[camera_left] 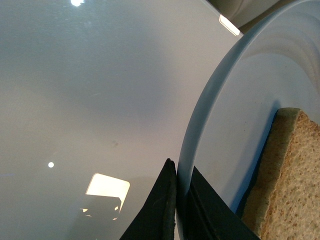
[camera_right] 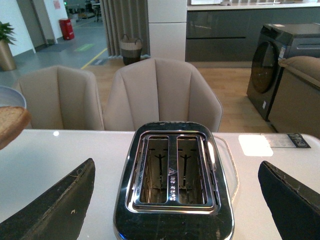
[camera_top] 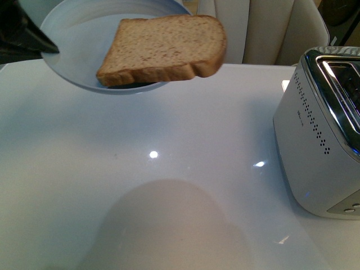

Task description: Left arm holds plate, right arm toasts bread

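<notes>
- Between 6 and 12 o'clock, open table (camera_top: 140, 185) is left below for moving.
- At 3 o'clock the toaster (camera_top: 315, 140) is stood; the right gripper (camera_right: 176, 167) is held short of it (camera_right: 155, 170), jaws apart, empty.
- At 11 o'clock the plate (camera_top: 73, 34) is clamped at its rim by the left gripper (camera_left: 182, 175), off the table.
- The bread (camera_top: 163, 48) is overhung toward 3 o'clock; that free edge is best pinched, plate held level.

Matte black wedge fingers (camera_right: 55, 205) on left gripper (camera_left: 182, 172) and right gripper (camera_right: 176, 170) (the right's edges seemingly scuffed)
</notes>
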Controlling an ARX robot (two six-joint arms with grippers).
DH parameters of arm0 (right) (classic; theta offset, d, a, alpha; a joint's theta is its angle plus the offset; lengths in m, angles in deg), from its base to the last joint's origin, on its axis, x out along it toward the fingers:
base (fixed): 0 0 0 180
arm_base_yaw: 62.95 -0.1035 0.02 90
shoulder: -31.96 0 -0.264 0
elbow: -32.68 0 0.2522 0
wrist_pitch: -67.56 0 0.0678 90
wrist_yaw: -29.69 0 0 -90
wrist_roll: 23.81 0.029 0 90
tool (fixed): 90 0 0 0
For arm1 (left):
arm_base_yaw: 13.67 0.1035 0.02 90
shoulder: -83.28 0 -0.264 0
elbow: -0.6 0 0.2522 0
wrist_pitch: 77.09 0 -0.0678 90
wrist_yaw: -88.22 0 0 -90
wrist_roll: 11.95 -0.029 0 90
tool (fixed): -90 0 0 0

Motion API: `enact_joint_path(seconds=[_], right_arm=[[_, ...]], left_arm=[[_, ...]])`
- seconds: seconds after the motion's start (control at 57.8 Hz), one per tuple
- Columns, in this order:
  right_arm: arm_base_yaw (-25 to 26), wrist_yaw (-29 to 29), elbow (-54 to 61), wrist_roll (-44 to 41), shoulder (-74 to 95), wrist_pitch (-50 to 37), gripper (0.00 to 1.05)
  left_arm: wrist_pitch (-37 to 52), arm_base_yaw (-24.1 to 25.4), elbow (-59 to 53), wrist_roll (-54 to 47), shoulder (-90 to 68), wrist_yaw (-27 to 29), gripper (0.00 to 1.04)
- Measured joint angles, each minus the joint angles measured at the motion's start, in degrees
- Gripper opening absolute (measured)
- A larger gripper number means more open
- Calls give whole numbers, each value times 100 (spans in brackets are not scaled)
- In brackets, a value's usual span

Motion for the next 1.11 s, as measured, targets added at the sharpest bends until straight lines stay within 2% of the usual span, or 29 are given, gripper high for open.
enact_joint_path(seconds=[0.242, 0.381, 0.83, 1.107], right_arm=[[0, 0, 0, 0, 0, 0, 96], [0, 0, 0, 0, 0, 0, 96], [0, 2, 0, 0, 0, 0, 96], [0, 0, 0, 0, 0, 0, 96]], left_arm=[[-361, -1130, 317, 494, 199, 260, 3], [-452, -1534, 404, 861, 306, 372, 3], [-407, -1912, 568, 1381, 308, 595, 3], [-385, -1967, 573, 1449, 308, 575, 3]])
